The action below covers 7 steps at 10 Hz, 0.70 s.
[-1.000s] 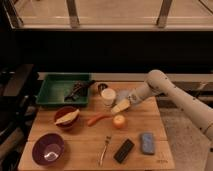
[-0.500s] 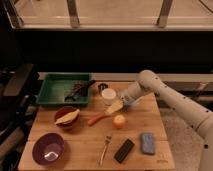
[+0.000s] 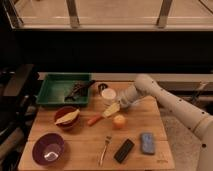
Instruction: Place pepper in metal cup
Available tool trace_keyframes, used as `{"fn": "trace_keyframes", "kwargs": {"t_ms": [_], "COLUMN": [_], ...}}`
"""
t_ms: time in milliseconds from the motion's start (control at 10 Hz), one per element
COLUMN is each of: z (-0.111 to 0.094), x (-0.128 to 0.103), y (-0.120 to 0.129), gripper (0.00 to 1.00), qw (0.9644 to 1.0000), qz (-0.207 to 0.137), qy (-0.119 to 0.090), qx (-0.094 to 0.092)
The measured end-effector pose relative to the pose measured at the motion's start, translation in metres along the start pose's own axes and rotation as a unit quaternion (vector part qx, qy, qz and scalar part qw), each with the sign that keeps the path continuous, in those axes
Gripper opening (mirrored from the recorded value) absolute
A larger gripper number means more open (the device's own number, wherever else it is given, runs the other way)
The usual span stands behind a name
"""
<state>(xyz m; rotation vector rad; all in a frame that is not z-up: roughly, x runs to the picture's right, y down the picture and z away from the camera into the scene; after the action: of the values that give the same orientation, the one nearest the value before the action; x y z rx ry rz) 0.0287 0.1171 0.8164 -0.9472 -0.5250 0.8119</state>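
In the single camera view, you are looking at the approach step: the gripper [image 3: 111, 109] is hovering low over the wooden table [image 3: 85, 141], a little right of the frame's centre, at the end of the white arm [image 3: 165, 102] that is stretching in from the right edge. Its pale fingers are standing spread wide and are holding nothing.

The pepper [image 3: 94, 120] is lying flat on the boards just left of and below the gripper, with its right end close to the fingertips; I cannot tell whether they are touching it. It is slim, orange-red, slightly curved and tapering, so it is likely to roll or pivot if pinched near the tip.

The pale round cup [image 3: 108, 94], which I am taking for the metal one, is standing upright just above the gripper, near the green tray [image 3: 47, 92].

Your next move, as I judge it, is calling for the fingers to straddle the pepper across its width nearer its middle, then close, lift and carry it up the frame to the cup. A round orange fruit [image 3: 119, 121] is sitting just right of the pepper, so keep clear of it.
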Motion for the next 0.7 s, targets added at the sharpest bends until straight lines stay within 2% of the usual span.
{"fn": "trace_keyframes", "kwargs": {"t_ms": [300, 500, 700], "z": [0.024, 0.035, 0.039], "x": [0.004, 0.007, 0.008], "y": [0.008, 0.009, 0.009], "gripper": [0.8, 0.8, 0.8], "qw": [0.9999, 0.9994, 0.9979], "qz": [-0.005, -0.001, 0.013], "qy": [-0.001, -0.011, -0.009], "qx": [-0.013, -0.033, -0.062]}}
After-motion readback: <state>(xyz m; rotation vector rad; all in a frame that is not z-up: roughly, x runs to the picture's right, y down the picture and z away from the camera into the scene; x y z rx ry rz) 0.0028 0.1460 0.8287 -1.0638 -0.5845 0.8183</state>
